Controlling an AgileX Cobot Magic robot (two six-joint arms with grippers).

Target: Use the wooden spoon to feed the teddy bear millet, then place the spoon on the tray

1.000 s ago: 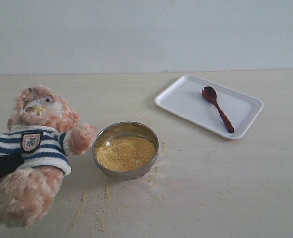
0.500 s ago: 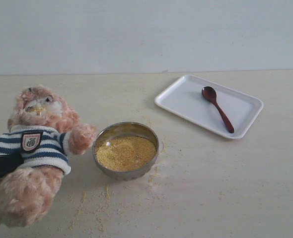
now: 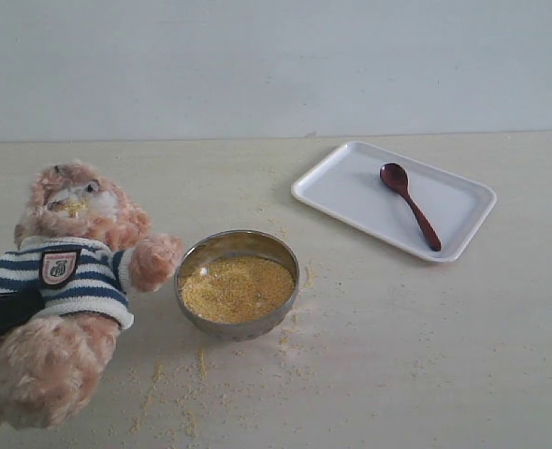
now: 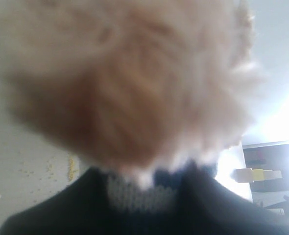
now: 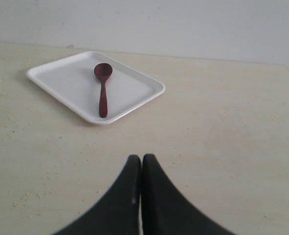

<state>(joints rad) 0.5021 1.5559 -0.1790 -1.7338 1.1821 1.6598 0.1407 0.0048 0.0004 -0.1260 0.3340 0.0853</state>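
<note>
The teddy bear [image 3: 75,271] leans at the left of the table, with yellow grains stuck on its muzzle. My left gripper [image 3: 5,313] is shut on its striped shirt; in the left wrist view the left gripper [image 4: 142,193] has blurred fur and knit between its dark fingers. The millet [image 3: 237,288] fills a steel bowl [image 3: 239,236] beside the bear's paw. The wooden spoon [image 3: 412,208] lies flat on the tray [image 3: 351,187] at the back right. My right gripper [image 5: 141,157] is shut and empty, well short of the tray [image 5: 66,81] and the spoon [image 5: 103,93].
Spilled millet grains [image 3: 192,393] are scattered on the table in front of the bowl and around it. A pale wall runs along the far edge of the table. My right gripper is out of the exterior view.
</note>
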